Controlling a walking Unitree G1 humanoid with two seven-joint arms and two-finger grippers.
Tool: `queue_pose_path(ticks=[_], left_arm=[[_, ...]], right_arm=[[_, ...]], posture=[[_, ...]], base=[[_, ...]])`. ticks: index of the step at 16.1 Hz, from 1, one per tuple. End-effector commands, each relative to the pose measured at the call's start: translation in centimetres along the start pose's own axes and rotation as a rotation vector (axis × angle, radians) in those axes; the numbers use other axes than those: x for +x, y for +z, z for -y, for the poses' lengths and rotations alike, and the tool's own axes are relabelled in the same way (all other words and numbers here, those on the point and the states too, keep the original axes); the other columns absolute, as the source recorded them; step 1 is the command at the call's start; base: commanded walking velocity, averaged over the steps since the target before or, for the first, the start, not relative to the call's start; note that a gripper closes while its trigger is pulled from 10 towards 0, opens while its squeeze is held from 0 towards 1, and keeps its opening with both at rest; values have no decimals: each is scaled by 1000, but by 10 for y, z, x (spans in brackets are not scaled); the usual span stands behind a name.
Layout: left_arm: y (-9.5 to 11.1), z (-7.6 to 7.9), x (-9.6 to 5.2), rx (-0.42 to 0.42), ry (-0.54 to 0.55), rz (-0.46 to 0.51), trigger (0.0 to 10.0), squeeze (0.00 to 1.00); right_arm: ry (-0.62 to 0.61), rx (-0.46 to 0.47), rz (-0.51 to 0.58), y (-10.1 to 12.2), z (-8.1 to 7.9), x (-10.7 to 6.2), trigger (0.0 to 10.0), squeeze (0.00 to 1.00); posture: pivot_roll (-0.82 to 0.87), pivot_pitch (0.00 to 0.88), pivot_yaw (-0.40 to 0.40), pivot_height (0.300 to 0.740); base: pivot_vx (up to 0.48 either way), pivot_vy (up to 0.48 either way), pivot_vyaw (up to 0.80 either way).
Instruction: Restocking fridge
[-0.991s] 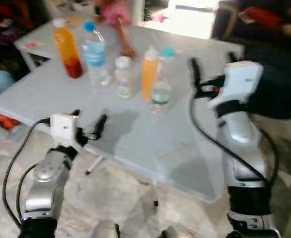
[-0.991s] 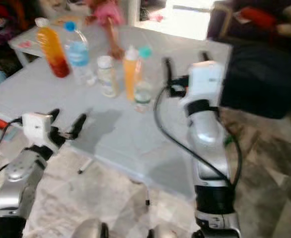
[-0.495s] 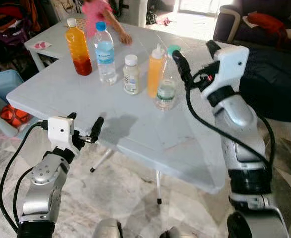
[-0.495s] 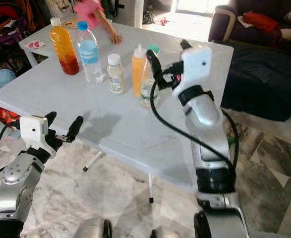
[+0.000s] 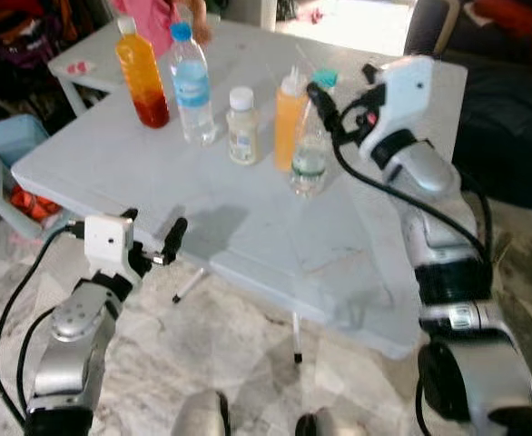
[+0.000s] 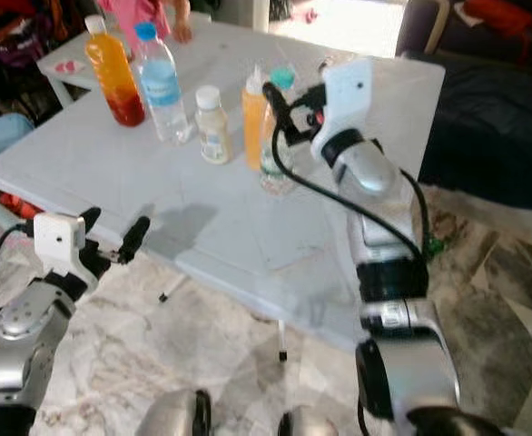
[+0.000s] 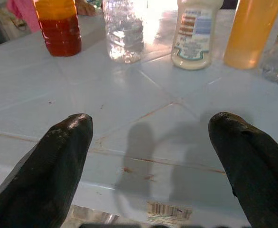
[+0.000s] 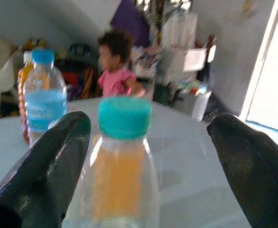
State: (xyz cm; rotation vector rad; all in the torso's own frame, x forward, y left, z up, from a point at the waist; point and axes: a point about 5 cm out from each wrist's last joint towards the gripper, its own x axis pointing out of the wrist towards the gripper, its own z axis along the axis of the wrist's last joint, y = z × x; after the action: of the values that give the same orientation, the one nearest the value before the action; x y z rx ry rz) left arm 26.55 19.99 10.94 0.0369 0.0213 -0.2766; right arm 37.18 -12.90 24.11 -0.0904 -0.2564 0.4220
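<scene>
Reaching over the table (image 5: 248, 227), the right gripper (image 8: 151, 142) spreads its jaws wide around the teal-capped bottle (image 8: 122, 166), likely light, thin-walled and slippery, best gripped mid-body.

worktop (image 5: 248, 227): smooth pale plastic, faint sheen, scuffed | teal-capped bottle (image 5: 309, 163): clear glossy plastic | water bottle (image 5: 193, 86): clear ribbed plastic | my arms (image 5: 438, 227): brushed silver metal | my left gripper (image 7: 151, 156) fingers (image 7: 58, 161): matt black, rubbery | floor (image 5: 239, 363): polished marble-look tile
</scene>
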Motion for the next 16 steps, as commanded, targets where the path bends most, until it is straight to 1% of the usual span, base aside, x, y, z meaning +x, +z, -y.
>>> queue_pose_path(ticks=[1, 3, 6, 7, 8, 9, 12, 16], left_arm=[[4, -2, -2, 23, -4, 0, 10000, 0], [4, -4, -4, 28, -2, -4, 10000, 0], [5, -4, -4, 30, -4, -7, 10000, 0], [5, -4, -4, 32, -6, -10, 10000, 0], [5, -4, -4, 32, -8, -11, 10000, 0], [5, -4, -3, 32, -8, -11, 10000, 0], [3, -5, -3, 28, -7, -17, 10000, 0], [0, -2, -3, 23, -10, -22, 10000, 0]], right_arm=[[27, -3, 27, 8, -1, 5, 10000, 0], [85, -4, 31, 10, -7, 12, 10000, 0], [150, -4, 26, 10, -12, 16, 10000, 0], [168, 8, 14, 8, -12, 18, 7922, 0], [178, 9, 8, 8, -12, 18, 1216, 0], [201, -1, -2, 8, -12, 20, 0, 0], [241, -19, -9, 10, -10, 22, 0, 0], [250, -45, -22, 10, -8, 25, 0, 0]], posture=[[145, 126, 49, 740], [150, 127, 48, 740], [150, 126, 53, 740], [150, 126, 53, 740], [150, 126, 53, 740], [147, 126, 52, 740], [145, 125, 49, 740], [143, 122, 43, 740]], base=[[0, 0, 0], [0, 0, 0], [0, 0, 0], [0, 0, 0], [0, 0, 0], [0, 0, 0], [0, 0, 0], [0, 0, 0]])
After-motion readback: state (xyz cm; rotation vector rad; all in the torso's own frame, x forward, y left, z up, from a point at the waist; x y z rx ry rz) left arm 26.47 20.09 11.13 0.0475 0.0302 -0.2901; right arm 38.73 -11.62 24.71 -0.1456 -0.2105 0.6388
